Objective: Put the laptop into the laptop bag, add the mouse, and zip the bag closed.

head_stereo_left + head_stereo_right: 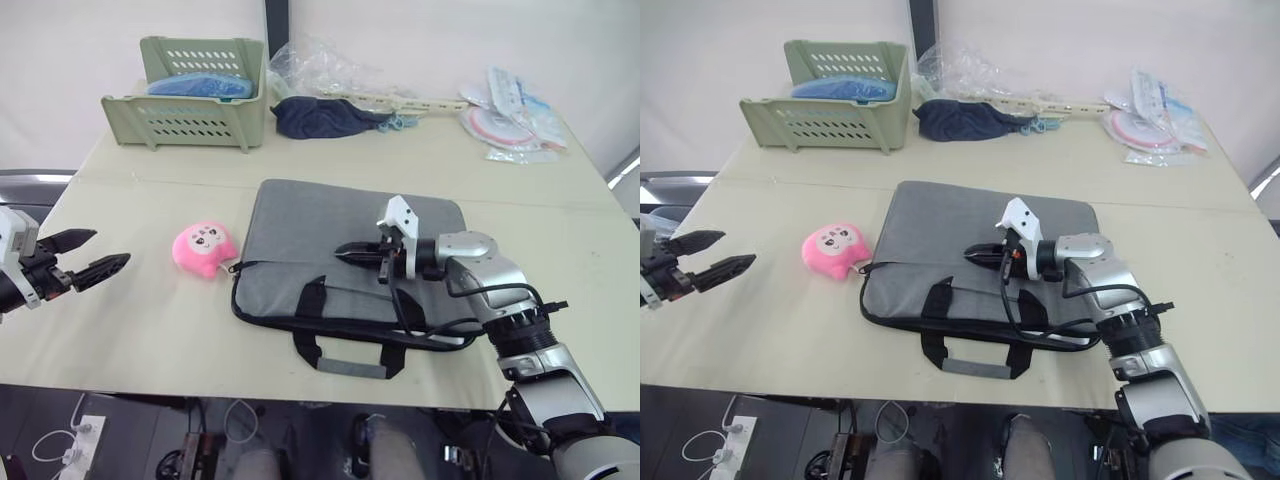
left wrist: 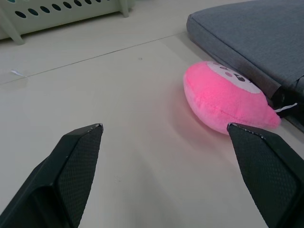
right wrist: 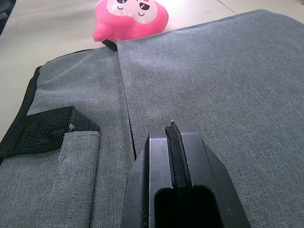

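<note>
The grey laptop bag (image 1: 300,220) lies flat in the middle of the table, with its black handles (image 1: 345,355) toward the front edge. My right gripper (image 1: 345,252) hovers low over the bag's top face, pointing toward the bag's left end, its fingers (image 3: 173,156) pressed shut with nothing visible between them. At the table's left edge my left gripper (image 1: 105,250) stands open and empty, aimed at a pink plush toy (image 1: 203,248) that rests just left of the bag. The laptop and the mouse are out of view.
A green plastic basket (image 1: 195,90) stands at the back left. Beside it lie a dark blue cloth (image 1: 320,115) and crumpled clear plastic (image 1: 320,65). Flat packets (image 1: 510,115) sit at the back right. The plush toy lies between my left gripper and the bag.
</note>
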You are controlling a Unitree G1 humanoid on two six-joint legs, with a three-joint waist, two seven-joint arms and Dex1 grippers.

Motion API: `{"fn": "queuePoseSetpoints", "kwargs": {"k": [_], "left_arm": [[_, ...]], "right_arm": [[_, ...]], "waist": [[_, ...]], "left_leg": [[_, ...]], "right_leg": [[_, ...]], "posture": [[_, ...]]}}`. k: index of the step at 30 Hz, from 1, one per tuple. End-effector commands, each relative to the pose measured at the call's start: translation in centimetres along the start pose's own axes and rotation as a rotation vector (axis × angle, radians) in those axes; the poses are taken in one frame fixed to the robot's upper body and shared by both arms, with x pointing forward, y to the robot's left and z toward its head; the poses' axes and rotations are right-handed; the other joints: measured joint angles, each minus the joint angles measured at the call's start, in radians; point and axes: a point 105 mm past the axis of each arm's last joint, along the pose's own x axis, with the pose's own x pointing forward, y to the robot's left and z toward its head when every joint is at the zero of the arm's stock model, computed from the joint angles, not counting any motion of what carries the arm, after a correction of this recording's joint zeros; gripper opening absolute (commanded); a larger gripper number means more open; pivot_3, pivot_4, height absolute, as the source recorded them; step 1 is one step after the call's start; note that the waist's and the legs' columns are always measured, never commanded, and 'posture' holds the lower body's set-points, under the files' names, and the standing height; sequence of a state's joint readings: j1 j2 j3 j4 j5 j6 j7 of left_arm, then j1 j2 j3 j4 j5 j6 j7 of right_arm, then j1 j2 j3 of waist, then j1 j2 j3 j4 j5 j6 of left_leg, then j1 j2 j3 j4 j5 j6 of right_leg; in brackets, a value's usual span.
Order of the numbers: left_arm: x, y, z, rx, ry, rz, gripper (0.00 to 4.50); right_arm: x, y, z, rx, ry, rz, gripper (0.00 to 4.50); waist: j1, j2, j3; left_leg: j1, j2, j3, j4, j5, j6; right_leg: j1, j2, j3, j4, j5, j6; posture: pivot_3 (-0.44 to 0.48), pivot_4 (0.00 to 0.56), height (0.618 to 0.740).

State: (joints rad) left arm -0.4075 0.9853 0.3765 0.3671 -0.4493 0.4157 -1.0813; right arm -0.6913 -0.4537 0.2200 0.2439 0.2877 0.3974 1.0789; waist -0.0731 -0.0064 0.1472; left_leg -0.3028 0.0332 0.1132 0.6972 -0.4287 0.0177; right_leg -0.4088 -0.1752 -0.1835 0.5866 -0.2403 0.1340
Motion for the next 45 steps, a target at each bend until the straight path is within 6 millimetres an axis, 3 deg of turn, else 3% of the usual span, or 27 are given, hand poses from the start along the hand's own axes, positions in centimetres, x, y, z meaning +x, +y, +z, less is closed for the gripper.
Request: {"fn": "queuePoseSetpoints", "kwargs": {"k": [1,9,15,21,25,28,31,35,40,45], "left_arm": [[1.9,0.3,2.4,-0.008,-0.002,-0.032,4.5],[7.6,-0.8,3.4,-0.075,0.197,-0.232,4.5],[10.6,-1.5,1.9,-0.047,0.406,-0.299,4.5],[11.7,-1.3,0.0,0.067,0.524,-0.277,4.5],[11.7,-1.5,-0.2,0.086,0.544,-0.309,4.5],[11.2,-1.9,0.1,0.077,0.544,-0.357,3.74],[10.5,-1.7,0.2,0.067,0.549,-0.366,2.27],[9.3,-1.4,0.3,0.038,0.557,-0.384,1.15],[8.1,-1.0,0.7,-0.019,0.523,-0.368,0.14],[6.1,-1.5,0.5,-0.1,0.52,-0.424,0.05]], "right_arm": [[0.1,0.6,-4.1,0.119,0.112,0.016,0.13],[0.2,0.5,-3.9,0.107,0.116,0.025,0.13],[0.3,0.4,-3.8,0.111,0.114,0.026,0.13],[0.1,0.6,-4.0,0.111,0.117,0.025,0.13],[0.0,0.7,-4.0,0.11,0.119,0.019,0.13],[-0.1,0.6,-4.1,0.11,0.12,0.013,0.0],[-0.2,0.6,-4.2,0.108,0.123,0.011,0.0],[0.1,0.6,-4.2,0.108,0.121,0.013,0.0],[0.5,0.8,-4.2,0.109,0.112,0.019,0.0],[0.9,0.8,-4.4,0.117,0.109,0.018,0.0]], "waist": [[0.0,-0.002,-0.001],[-0.002,-0.005,-0.005],[-0.01,-0.004,-0.005],[-0.009,-0.004,-0.005],[-0.006,-0.005,-0.005],[-0.006,-0.004,-0.005],[-0.006,-0.004,-0.005],[-0.006,-0.004,-0.005],[-0.006,-0.004,-0.005],[-0.011,-0.003,-0.004]], "left_leg": [[0.001,0.0,0.0,0.0,0.0,0.0],[0.001,0.0,-0.001,0.0,0.0,-0.001],[0.002,0.0,0.001,0.0,0.0,-0.001],[0.001,0.001,0.001,0.0,0.0,-0.001],[0.0,0.001,0.0,0.001,0.0,0.0],[0.0,0.001,-0.001,0.001,0.0,0.0],[0.0,0.001,-0.001,0.001,0.0,0.0],[-0.001,0.001,-0.002,0.001,0.0,0.0],[-0.001,0.001,-0.002,0.001,0.0,0.0],[-0.001,0.001,-0.002,0.001,0.0,0.0]], "right_leg": [[0.0,0.0,0.0,0.001,0.0,-0.001],[0.001,0.001,-0.001,0.001,-0.001,-0.003],[0.001,0.001,-0.001,0.001,-0.002,-0.003],[0.0,0.001,-0.001,0.001,-0.001,-0.003],[0.0,0.001,-0.001,0.001,-0.001,-0.003],[0.0,0.001,-0.001,0.001,-0.001,-0.003],[0.0,0.001,-0.001,0.001,-0.001,-0.003],[0.0,0.001,-0.001,0.001,-0.001,-0.003],[0.0,0.001,-0.001,0.001,-0.001,-0.003],[0.0,0.001,-0.001,0.001,-0.002,-0.003]], "posture": [[0.0,0.15,0.74],[0.0,0.15,0.74],[0.0,0.15,0.74],[0.0,0.15,0.74],[0.0,0.15,0.74],[0.0,0.15,0.74],[0.0,0.15,0.74],[0.0,0.15,0.74],[0.0,0.15,0.74],[0.0,0.15,0.74]]}}
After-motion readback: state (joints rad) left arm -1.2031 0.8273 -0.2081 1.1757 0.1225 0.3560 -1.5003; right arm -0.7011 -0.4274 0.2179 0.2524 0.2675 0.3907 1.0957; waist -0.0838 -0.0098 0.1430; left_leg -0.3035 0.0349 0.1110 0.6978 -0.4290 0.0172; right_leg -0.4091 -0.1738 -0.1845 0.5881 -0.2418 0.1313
